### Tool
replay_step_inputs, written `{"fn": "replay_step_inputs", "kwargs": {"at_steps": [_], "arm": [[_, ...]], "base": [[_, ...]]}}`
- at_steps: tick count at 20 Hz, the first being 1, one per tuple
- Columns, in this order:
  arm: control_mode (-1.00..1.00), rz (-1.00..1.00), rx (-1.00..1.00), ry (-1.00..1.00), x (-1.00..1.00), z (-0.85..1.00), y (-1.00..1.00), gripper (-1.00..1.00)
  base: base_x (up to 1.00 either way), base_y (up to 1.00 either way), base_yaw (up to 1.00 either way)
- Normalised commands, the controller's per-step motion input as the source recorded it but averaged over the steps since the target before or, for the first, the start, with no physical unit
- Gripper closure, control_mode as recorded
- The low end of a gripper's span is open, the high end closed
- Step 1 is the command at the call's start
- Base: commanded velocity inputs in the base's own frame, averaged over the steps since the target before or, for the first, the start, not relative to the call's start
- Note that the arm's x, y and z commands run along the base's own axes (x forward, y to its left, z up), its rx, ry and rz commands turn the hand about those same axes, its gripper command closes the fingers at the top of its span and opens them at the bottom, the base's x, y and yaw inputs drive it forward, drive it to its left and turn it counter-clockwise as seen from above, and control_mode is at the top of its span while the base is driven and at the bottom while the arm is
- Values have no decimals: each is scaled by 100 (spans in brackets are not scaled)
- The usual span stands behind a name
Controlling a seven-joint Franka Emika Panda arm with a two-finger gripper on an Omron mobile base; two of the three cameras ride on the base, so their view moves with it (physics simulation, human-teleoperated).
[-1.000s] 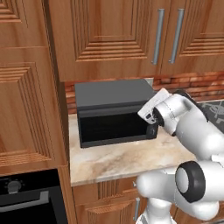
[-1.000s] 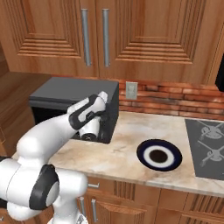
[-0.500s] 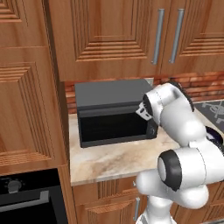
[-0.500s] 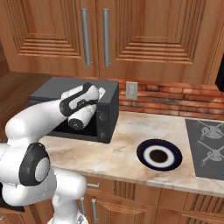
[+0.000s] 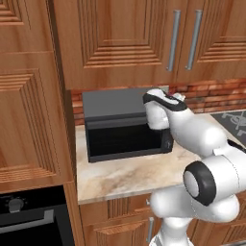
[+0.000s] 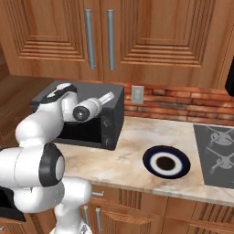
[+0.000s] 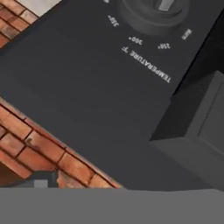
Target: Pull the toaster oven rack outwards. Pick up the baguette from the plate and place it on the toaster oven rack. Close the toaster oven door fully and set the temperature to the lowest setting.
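The toaster oven [image 5: 122, 126] [image 6: 87, 116] stands on the counter against the brick wall. Its door [image 5: 125, 139] lies shut and flush, so the rack is hidden behind it. My gripper [image 6: 109, 97] [image 5: 162, 126] hovers at the oven's upper right front corner, by the control strip [image 6: 106, 130], open and holding nothing. The hand view looks closely along that strip at the temperature knob [image 7: 157, 8] and its dial marks. The plate [image 6: 166, 162] lies on the counter to the right with no bread on it. The baguette is out of view.
A built-in black oven [image 5: 21, 214] sits low on the left under a tall cabinet. A stove top [image 6: 217, 151] lies at the counter's right end. Wall cabinets [image 5: 144, 38] hang close above the toaster oven. Bare counter [image 6: 132, 141] lies between oven and plate.
The arm's elbow has swung across and the wrist has turned, while the hand has stayed by the toaster oven's right front. The jaws have stayed open.
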Motion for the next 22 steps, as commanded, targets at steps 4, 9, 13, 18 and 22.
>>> {"fn": "replay_step_inputs", "kwargs": {"at_steps": [4, 9, 13, 18, 22], "arm": [[-100, 7, -8, 93, 30, 97, -4, -100], [-100, -40, -10, 90, 16, 87, 0, -100], [-100, -54, -10, 94, 4, 69, 0, -100], [-100, -37, -18, 98, 4, 77, 0, -100], [-100, -30, -11, 66, -21, 82, 0, -100]], "base": [[0, 0, 0], [0, 0, 0], [0, 0, 0], [0, 0, 0], [0, 0, 0]]}}
